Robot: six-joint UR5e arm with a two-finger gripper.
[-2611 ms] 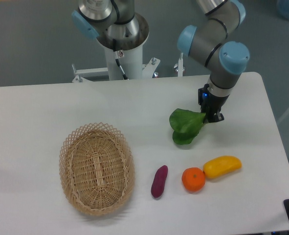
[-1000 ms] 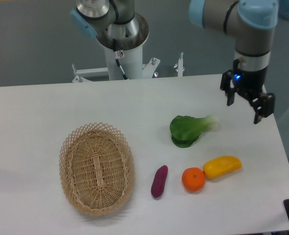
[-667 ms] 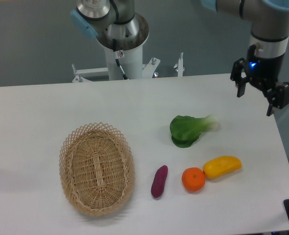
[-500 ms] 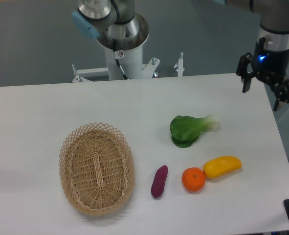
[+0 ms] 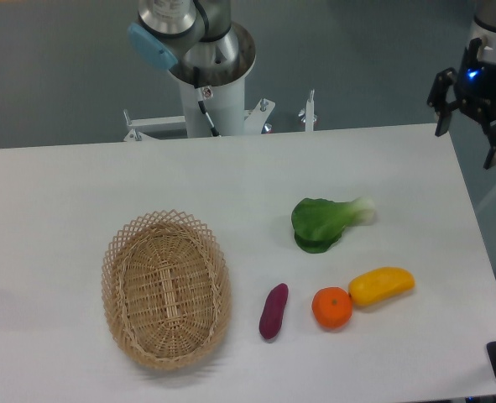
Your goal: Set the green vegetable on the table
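The green vegetable (image 5: 325, 221) lies flat on the white table (image 5: 80, 185), right of centre, its dark leaves to the left and its pale stem pointing right. Nothing holds it. My gripper (image 5: 466, 143) hangs open and empty high above the table's far right corner, well up and to the right of the vegetable.
A woven wicker basket (image 5: 166, 288) stands at the front left. A purple sweet potato (image 5: 274, 310), an orange (image 5: 331, 307) and a yellow oblong fruit (image 5: 382, 285) lie in a row in front of the vegetable. The robot's base (image 5: 210, 80) stands behind the table.
My gripper let go of the green vegetable, which now rests on the table, then rose and moved right toward the table's far right corner.
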